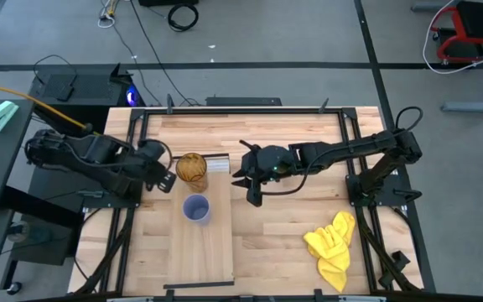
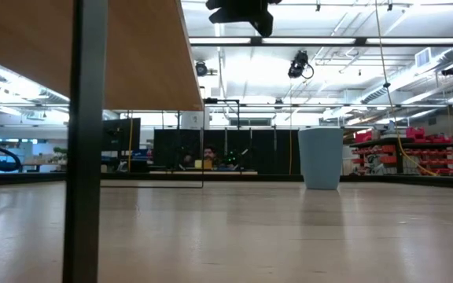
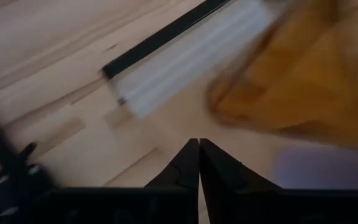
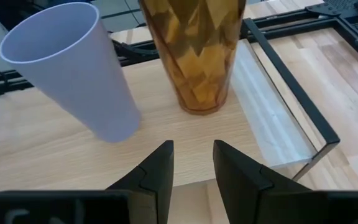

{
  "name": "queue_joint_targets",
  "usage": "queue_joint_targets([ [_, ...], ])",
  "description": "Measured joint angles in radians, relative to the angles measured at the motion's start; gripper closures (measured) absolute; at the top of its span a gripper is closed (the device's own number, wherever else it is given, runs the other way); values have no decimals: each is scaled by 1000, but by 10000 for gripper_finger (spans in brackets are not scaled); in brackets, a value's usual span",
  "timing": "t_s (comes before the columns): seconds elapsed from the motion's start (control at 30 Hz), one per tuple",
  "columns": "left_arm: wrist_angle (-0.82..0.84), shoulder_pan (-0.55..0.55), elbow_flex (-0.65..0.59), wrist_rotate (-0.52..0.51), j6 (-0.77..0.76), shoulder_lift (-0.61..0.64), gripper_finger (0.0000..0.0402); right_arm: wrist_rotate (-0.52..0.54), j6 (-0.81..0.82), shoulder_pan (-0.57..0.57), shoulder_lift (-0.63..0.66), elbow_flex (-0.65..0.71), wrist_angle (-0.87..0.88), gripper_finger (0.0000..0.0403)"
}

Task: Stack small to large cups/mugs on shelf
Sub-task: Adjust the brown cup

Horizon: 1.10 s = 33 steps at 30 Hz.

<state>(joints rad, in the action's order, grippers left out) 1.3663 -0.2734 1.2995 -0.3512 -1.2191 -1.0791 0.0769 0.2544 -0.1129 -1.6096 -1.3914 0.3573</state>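
We see the amber tumbler, tall, translucent and faceted, standing upright near the white-strip end of the shelf, a long narrow board of pale wood. The lavender cup stands upright and open-mouthed on the same board, near the tumbler but apart from it. We can find a blue cup in the low view.

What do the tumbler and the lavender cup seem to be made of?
Tumbler: probably clear amber plastic, glossy, with faceted walls that catch light; glass is possible. Lavender cup: likely opaque plastic, smooth and matte, with a thin even rim.
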Motion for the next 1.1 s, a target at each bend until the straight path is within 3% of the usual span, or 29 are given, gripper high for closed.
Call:
queue_joint_targets([
  [0.13,-92,27,0,1,78,0,392,-3,6,-9,0,0,0,282],
  [0.6,-183,135,0,22,186,-1,388,-3,14,-15,0,0,1,282],
  [0.93,-147,217,0,88,241,-12,382,-3,28,-15,-1,0,3,282],
  [1.1,-115,218,0,209,240,11,378,-2,34,-25,-1,0,20,282],
])
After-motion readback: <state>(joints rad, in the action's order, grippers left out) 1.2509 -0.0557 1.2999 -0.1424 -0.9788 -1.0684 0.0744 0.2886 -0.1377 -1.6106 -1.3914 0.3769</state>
